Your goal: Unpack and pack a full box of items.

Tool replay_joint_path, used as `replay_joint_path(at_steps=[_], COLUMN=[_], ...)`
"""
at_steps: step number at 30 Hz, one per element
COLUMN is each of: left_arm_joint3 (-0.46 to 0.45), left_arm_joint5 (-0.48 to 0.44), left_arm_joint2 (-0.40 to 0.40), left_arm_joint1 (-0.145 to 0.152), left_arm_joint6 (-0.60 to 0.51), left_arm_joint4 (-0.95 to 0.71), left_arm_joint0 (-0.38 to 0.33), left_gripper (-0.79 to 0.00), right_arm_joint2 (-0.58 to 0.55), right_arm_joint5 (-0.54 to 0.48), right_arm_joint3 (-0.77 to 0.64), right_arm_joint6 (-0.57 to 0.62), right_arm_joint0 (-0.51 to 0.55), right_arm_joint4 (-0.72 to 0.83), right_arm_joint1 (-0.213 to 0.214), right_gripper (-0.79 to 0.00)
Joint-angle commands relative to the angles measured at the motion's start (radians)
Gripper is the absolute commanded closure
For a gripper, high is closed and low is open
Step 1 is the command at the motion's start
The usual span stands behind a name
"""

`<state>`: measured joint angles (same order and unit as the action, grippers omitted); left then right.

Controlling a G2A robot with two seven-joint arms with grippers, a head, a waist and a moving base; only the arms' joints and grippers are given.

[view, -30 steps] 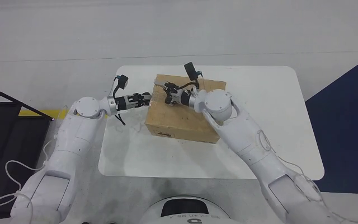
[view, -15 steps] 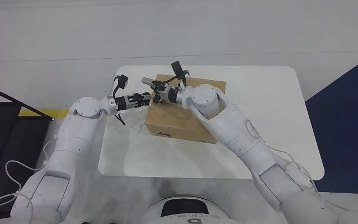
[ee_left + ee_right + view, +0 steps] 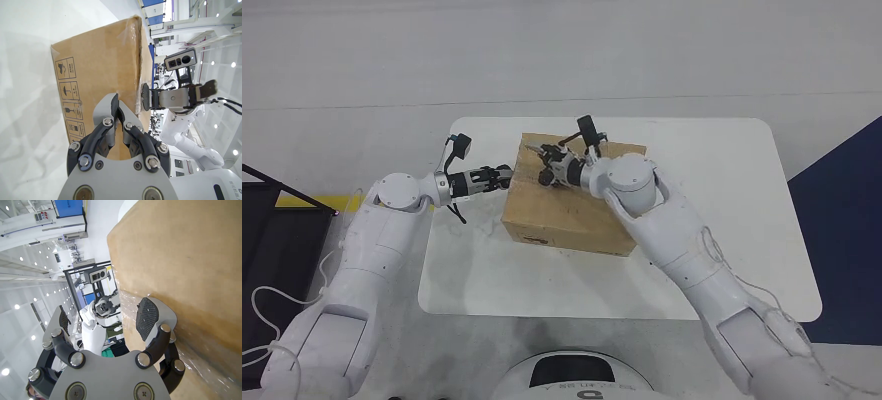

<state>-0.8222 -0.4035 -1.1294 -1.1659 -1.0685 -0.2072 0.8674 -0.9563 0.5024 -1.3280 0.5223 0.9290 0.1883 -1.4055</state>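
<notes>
Items on the desk (image 3: 722, 200): 1 cardboard box (image 3: 552, 215), flaps closed. It sits left of the desk's centre, towards the far edge. Clear tape (image 3: 130, 32) runs along the top seam and wrinkles over the edge. One side wall carries a column of printed handling symbols (image 3: 70, 94): 4 in sight, a 5th partly hidden behind the left gripper.

Grippers: 2, both at the box's left end.

Left gripper (image 3: 508, 175): clenched, pads pressed together, with its tips (image 3: 117, 106) at the printed side wall just under the top edge. Whether they touch the cardboard, cannot tell.

Right gripper (image 3: 540, 165): released, jaws spread wide, over the left edge of the box top. One finger pad (image 3: 146, 318) lies against the taped cardboard (image 3: 179, 256); the other stands off past the box edge, in open air. The left wrist view shows this gripper (image 3: 177, 93) side-on, with one pad flat at the taped seam.

The two grippers are near each other but apart.
</notes>
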Motion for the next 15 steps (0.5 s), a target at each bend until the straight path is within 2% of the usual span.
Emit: replay_joint_path(at_steps=[1, 8, 15], left_arm_joint3=[0.000, 0.000, 0.000], left_arm_joint5=[0.000, 0.000, 0.000], left_arm_joint2=[0.000, 0.000, 0.000], left_arm_joint1=[0.000, 0.000, 0.000], left_arm_joint6=[0.000, 0.000, 0.000], left_arm_joint4=[0.000, 0.000, 0.000], left_arm_joint0=[0.000, 0.000, 0.000], left_gripper=[0.000, 0.000, 0.000], right_arm_joint2=[-0.037, -0.165, -0.273], right_arm_joint5=[0.048, 0.135, 0.169], right_arm_joint3=[-0.046, -0.199, -0.376], right_arm_joint6=[-0.005, -0.019, -0.053], right_arm_joint0=[0.037, 0.146, 0.270], right_arm_joint4=[-0.027, -0.080, -0.110], right_arm_joint1=[0.015, 0.056, 0.083], right_gripper=[-0.785, -0.785, -0.785])
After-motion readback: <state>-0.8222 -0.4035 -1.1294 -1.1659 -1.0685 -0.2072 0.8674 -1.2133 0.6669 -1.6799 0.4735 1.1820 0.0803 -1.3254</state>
